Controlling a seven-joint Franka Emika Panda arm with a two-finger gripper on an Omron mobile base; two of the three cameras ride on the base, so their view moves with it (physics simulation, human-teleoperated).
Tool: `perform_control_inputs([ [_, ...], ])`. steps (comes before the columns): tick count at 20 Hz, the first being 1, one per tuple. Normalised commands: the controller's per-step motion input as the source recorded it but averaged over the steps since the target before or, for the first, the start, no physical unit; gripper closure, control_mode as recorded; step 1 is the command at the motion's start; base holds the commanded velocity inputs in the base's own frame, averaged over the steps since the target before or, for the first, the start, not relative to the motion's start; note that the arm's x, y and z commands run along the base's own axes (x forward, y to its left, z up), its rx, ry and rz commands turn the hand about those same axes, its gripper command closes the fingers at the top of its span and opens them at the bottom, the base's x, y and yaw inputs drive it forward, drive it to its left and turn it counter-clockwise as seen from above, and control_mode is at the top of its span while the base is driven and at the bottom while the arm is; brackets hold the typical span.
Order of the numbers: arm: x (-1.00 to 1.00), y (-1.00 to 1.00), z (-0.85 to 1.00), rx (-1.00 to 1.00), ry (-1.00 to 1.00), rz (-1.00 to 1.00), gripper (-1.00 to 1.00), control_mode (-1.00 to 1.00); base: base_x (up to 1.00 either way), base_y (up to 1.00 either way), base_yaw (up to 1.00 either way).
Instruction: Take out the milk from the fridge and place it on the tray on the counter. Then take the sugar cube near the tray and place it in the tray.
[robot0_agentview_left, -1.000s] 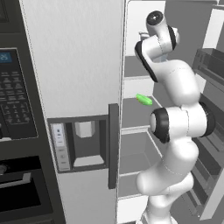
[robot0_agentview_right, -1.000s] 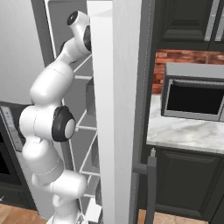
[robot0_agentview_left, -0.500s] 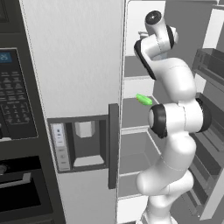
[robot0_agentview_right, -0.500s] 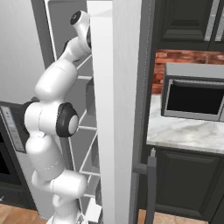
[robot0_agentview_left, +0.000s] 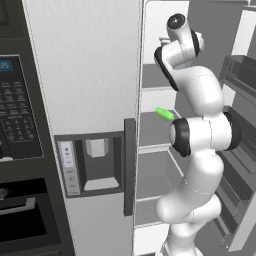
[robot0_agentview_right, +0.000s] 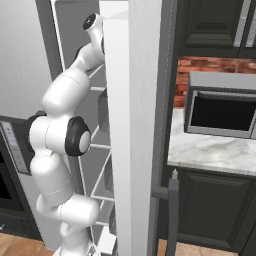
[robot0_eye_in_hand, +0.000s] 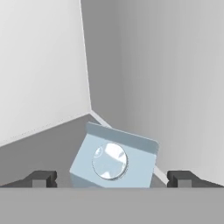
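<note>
Between the spread hand (robot0_eye_in_hand: 111, 178), seemingly untouched: milk (robot0_eye_in_hand: 114, 160).

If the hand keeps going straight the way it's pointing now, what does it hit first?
Most likely the milk. In the hand view the carton sits dead ahead between the open fingertips, cap side facing the camera, on a fridge shelf near the back corner. Nothing shows in front of it, though how far off it is stays unclear.

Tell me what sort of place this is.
A home kitchen, rendered. An open fridge with white inner shelves stands beside a black oven, and a marble counter over dark cabinets carries a microwave against a brick wall.
</note>
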Motion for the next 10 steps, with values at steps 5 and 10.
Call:
perform_control_inputs([
  [5,0.11,0.00,-0.07,0.00,0.00,0.00,-1.00,-1.00,0.00,0.00,0.00],
  [10,0.05,-0.02,-0.13,0.00,0.00,0.00,-1.00,-1.00,0.00,0.00,0.00],
])
